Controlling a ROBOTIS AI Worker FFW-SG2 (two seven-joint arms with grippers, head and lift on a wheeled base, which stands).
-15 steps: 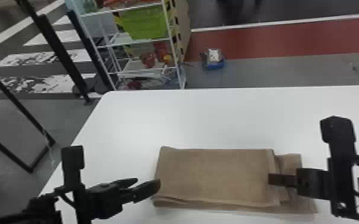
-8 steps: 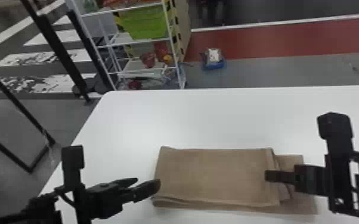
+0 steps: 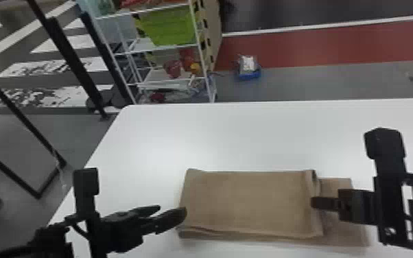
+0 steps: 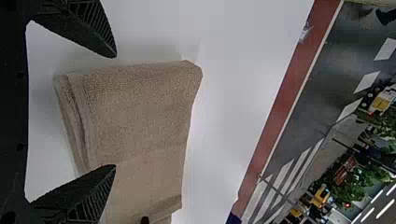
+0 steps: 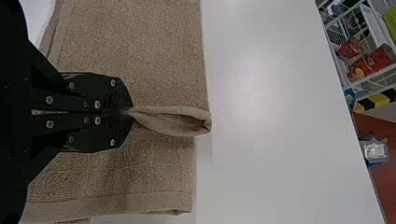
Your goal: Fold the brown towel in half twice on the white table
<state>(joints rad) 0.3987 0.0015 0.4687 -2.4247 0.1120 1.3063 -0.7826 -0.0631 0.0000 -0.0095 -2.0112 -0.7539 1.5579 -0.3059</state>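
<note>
Item: towel [image 3: 250, 202], on table [image 3: 216, 137], folded into layered strip.
Right gripper [image 5: 128, 112]: mine, fingers together, clamped on top layer's edge [image 5: 180, 112].
Left gripper [image 4: 115, 111]: mine, fingers apart, at towel's left end; contact, cannot tell.
Step, by my judgement: second fold, nearly laid.
Next move: draw edge rightward over lower layer [image 5: 159, 168], square it, let go without dragging.
Views: head view gives towel's whole outline, top layer short of lower; right wrist view adds pinched edge, puckered into hollow loop.
</note>
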